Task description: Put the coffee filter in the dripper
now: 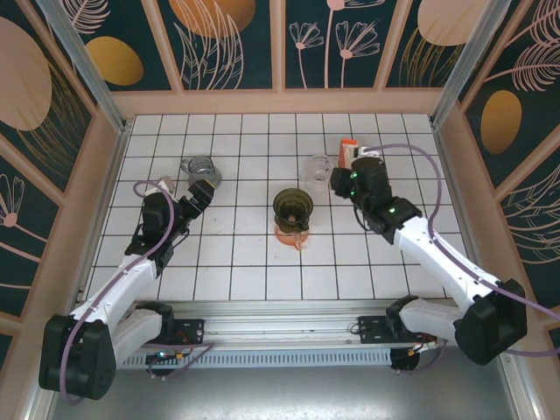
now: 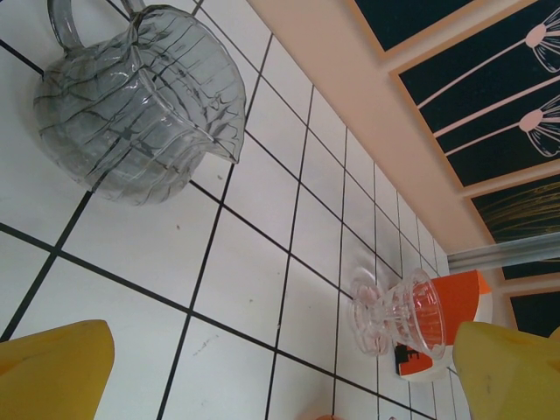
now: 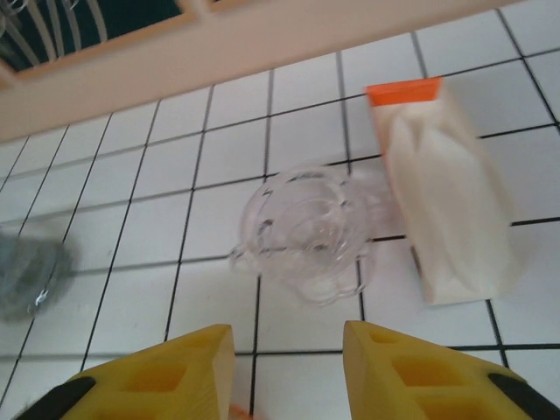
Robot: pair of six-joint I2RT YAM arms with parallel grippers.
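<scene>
1. Two yellow fingers of the right claw are standing apart with nothing between them; bare tile is showing through the gap.
2. The task's thing, the white pack of paper coffee filters with an orange end band, is lying flat on the white tiled table, ahead of this claw and off to its right. I cannot tell whether the papers are loose or sleeved.
3. The clear ribbed glass dripper is sitting directly ahead of the fingertips, mouth up, with its handle reaching just beside the pack.
4. I am judging the step in hand to be the reach for a filter. I would be swinging the claw rightward around the dripper, so the fingers are not knocking the glass.
5. I would be coming down on the pack's near end and pinching gently, since thin paper is likely to slip or come up bunched.
6. The left claw is gaping wide and empty, with a grey ribbed glass pitcher ahead of it to its left; I am leaving it parked.
</scene>
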